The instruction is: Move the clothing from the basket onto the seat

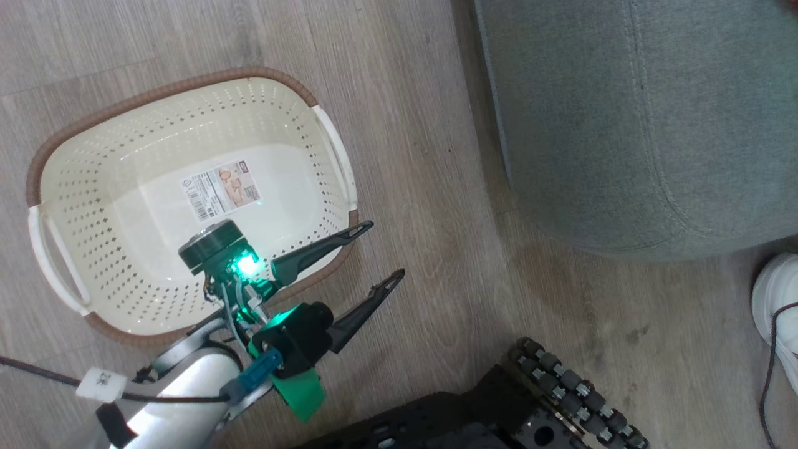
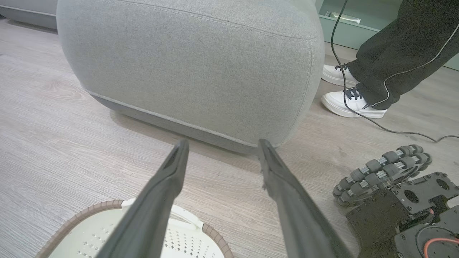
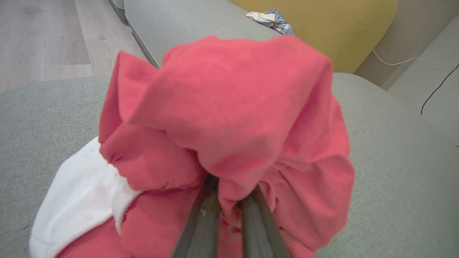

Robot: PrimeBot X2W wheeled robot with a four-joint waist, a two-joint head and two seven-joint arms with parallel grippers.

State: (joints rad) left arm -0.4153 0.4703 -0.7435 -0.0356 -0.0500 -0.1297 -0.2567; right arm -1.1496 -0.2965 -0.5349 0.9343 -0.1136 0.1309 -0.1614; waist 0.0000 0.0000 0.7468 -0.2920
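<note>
Right gripper [image 3: 232, 187] clamping tight on clothing [image 3: 233, 107], red bundle with white part bunching over seat [image 3: 387, 161]. Left gripper [image 1: 383, 249] hovering over near rim of basket [image 1: 181, 84], jaws standing wide apart, holding nothing. Person's white shoe [image 1: 776, 305] standing beside seat corner. Robot's wheeled base [image 1: 573, 386] sitting on floor near it.

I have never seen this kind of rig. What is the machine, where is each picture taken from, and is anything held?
It is a wheeled robot with two arms, each ending in a two-fingered gripper. The head view looks down at a wooden floor: a cream basket, its bottom label showing, the grey-green seat beside it, and the left gripper open over the basket's rim. The left wrist view looks along those fingers toward the seat. The right wrist view shows the right gripper shut on red and white clothing over the seat.
</note>
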